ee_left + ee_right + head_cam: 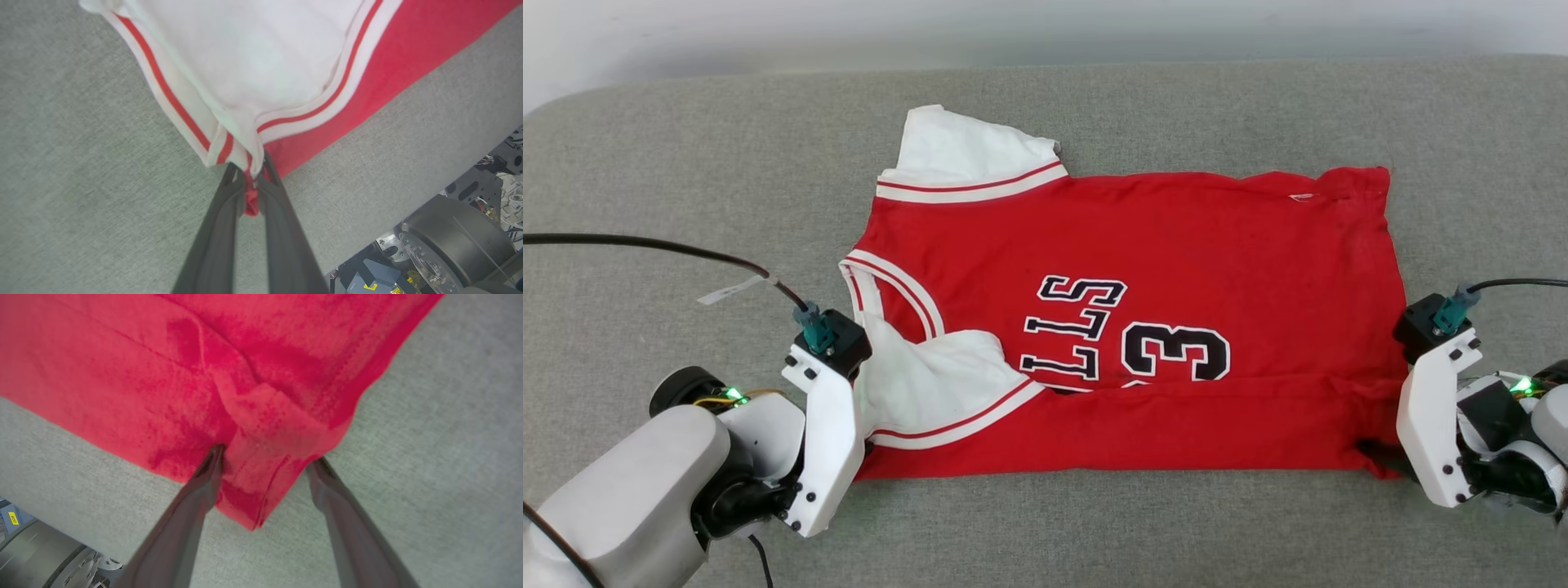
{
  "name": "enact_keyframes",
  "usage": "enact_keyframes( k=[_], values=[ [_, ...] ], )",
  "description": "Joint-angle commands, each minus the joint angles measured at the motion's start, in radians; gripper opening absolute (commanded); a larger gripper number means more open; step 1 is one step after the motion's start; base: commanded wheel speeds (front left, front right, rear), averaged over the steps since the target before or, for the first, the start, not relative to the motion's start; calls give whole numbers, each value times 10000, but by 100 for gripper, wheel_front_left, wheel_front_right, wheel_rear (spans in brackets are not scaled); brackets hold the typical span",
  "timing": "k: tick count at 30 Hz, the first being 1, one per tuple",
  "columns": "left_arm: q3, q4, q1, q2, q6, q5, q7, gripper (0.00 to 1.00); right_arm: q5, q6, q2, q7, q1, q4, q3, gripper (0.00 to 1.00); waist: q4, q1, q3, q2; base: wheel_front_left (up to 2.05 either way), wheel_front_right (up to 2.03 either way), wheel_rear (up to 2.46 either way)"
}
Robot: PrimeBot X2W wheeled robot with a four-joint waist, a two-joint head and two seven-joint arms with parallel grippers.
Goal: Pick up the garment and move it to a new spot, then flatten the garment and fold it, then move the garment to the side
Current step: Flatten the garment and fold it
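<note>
The red jersey (1176, 237) is lying flat on the grey bench (686, 147), part-folded; the left pincer (250, 173) is clamping its sleeve corner; the right pincer (267, 459) is gaping around the hem corner; further folding and moving aside are looking undone.

It looks like a robotics lab or test room. In the head view a grey cloth-covered padded surface (686, 147) meets a plain pale wall (1045, 24) at twelve o'clock. At four o'clock in the left wrist view sit a bare metal machine base (449, 241) and loose wiring (510, 200).
</note>
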Motion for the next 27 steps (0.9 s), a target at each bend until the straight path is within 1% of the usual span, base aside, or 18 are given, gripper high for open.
enact_keyframes(
  k=[1, 3, 5, 6, 7, 11, 16, 22, 25, 27],
  values=[
    [17, -14, -32, 11, 37, 21, -59, 0, 94, 4, 390, 23, 716, 239, 388, 100, -5, 1, 23, 0, 0, 0, 0],
    [53, 7, 60, 34, 72, -24, -133, 0, 189, 14, 643, -171, 893, 410, 514, 100, -40, 1, 39, 0, 0, 0, 0],
    [78, 42, 170, 54, 94, -82, -216, 0, 163, 16, 763, -571, 803, 384, 569, 100, -103, 1, 14, 0, 0, 0, 0],
    [95, 56, 232, 63, 116, -112, -263, 0, 220, 16, 784, -717, 717, 387, 555, 40, -137, 1, -22, 0, 0, 0, 0],
    [121, 76, 293, 80, 136, -162, -313, 0, 257, 16, 765, -890, 590, 347, 539, 0, -175, 1, -70, 0, 0, 0, 0],
    [242, 74, 572, 215, 157, -366, -534, 0, 346, 14, 342, -1335, 112, 37, 541, 0, -281, 1, -409, 0, 0, 0, 0],
    [323, -265, 1018, 565, 227, -664, -609, 0, 531, 1, -426, -1648, -65, -765, 705, 0, -335, 1, -882, 0, 0, 0, 0],
    [289, -1132, 1830, 1081, 464, -1043, -583, 0, 869, -1, -1495, -1752, 386, -1706, 843, 0, -372, 1, -1197, 0, 0, 0, 0],
    [294, -1552, 2227, 1276, 649, -1161, -691, 0, 1065, -1, -1965, -1766, 743, -2025, 805, 0, -370, 1, -1250, 0, 0, 0, 0],
    [229, -1733, 2493, 1324, 766, -1210, -744, 0, 1201, -1, -2154, -1709, 1011, -2156, 780, 0, -382, 1, -1232, 0, 0, 0, 0]
  ],
)
